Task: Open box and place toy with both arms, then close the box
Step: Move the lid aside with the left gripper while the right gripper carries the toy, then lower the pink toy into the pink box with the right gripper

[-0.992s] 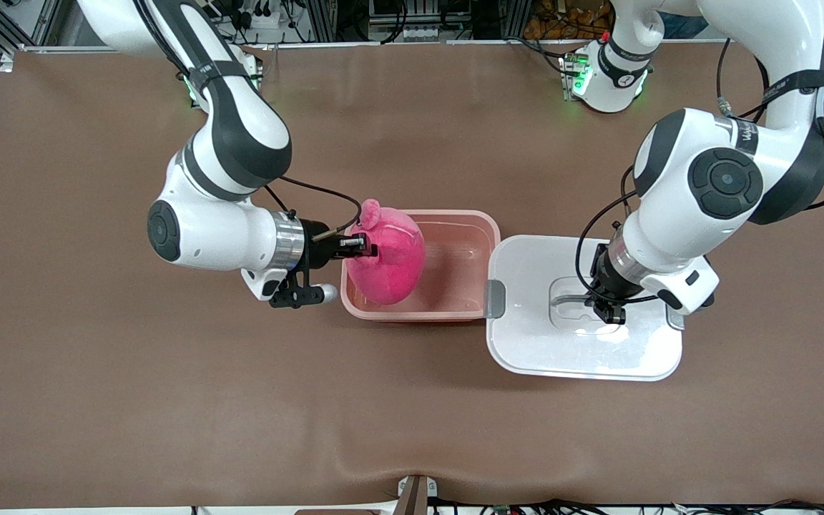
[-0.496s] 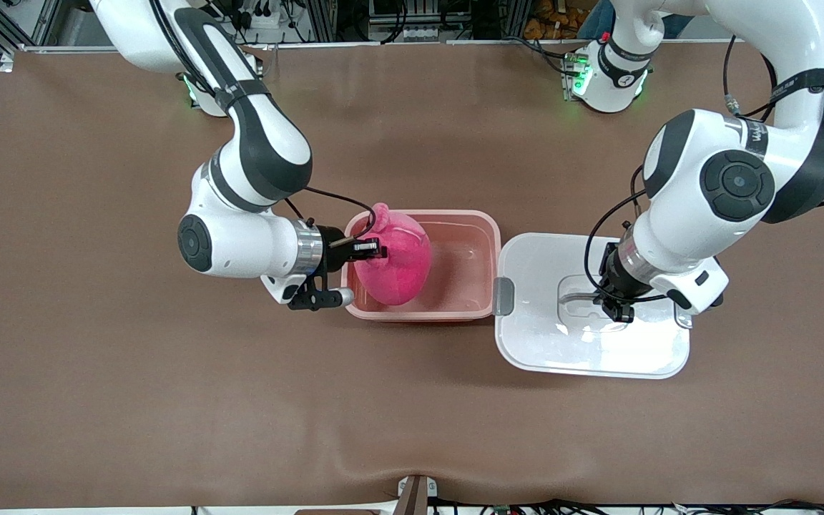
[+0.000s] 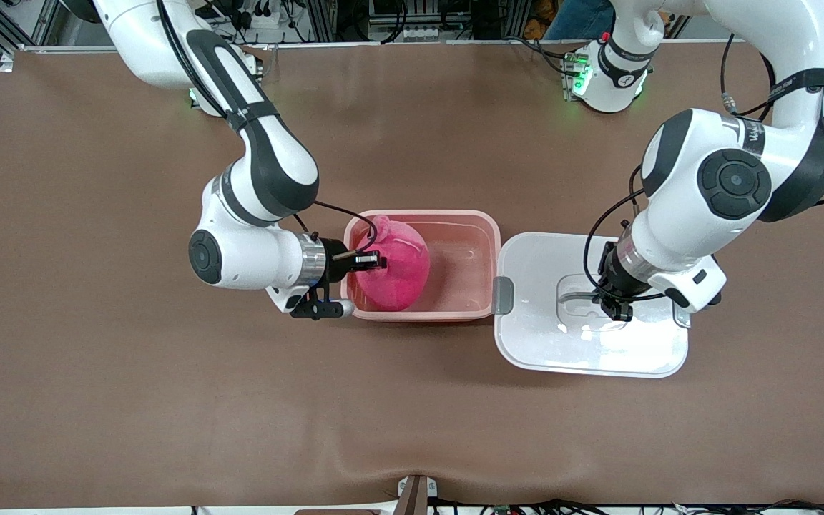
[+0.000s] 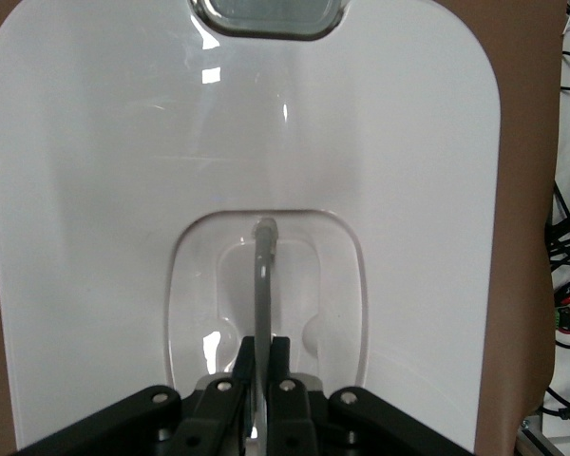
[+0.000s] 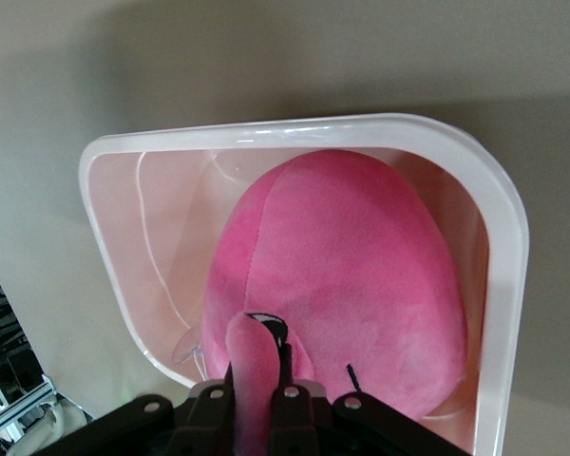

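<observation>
The open pink box (image 3: pixel 466 218) stands mid-table. The hot-pink toy (image 3: pixel 394 268) hangs into the box's end toward the right arm. My right gripper (image 3: pixel 376 262) is shut on a small plush nub of the toy (image 5: pixel 250 356), above that end's rim (image 5: pixel 508 266). The white lid (image 3: pixel 541 343) is held level well above the table, beside the box, toward the left arm's end, with a grey clip (image 3: pixel 503 295) facing the box. My left gripper (image 3: pixel 616 311) is shut on the thin handle (image 4: pixel 263 275) in the lid's recess (image 4: pixel 199 285).
Brown table (image 3: pixel 169 400) all around. The two arm bases (image 3: pixel 605 71) stand along the edge farthest from the front camera. Cables and rack frames (image 3: pixel 383 18) lie past that edge.
My right arm has carried the toy toward the left arm's end and lower into the box. The lid and left gripper have shifted slightly toward the left arm's end.
</observation>
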`<state>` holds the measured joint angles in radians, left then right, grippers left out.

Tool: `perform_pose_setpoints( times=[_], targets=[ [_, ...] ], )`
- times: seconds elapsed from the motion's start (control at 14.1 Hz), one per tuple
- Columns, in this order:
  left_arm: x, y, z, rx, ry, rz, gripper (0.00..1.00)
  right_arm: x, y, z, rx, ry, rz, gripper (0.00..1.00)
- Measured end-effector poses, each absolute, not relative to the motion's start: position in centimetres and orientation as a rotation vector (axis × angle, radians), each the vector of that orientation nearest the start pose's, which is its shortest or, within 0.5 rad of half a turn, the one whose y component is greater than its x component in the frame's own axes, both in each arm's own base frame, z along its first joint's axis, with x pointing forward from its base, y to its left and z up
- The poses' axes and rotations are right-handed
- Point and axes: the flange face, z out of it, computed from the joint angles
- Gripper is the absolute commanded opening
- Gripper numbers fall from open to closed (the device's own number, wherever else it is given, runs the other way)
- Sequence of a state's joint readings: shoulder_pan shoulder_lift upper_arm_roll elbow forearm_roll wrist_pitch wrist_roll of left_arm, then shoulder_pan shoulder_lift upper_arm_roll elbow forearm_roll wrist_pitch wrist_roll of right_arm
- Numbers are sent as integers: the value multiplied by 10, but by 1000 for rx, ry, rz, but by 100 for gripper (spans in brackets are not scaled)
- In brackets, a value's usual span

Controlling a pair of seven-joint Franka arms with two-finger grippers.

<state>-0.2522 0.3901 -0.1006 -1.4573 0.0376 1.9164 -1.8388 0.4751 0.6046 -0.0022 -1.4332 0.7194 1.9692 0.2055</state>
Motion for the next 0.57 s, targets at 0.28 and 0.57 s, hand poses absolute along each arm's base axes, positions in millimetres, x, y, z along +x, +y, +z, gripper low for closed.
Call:
perform_pose_setpoints(
  times=[0.28, 0.57],
  targets=[
    [645, -224, 468, -2363, -2165, -48, 0, 619, 361, 322, -2583, 45, 375, 0],
    [645, -224, 467, -2363, -2164, -48, 0, 617, 369, 305, -2616, 31, 351, 0]
  ],
)
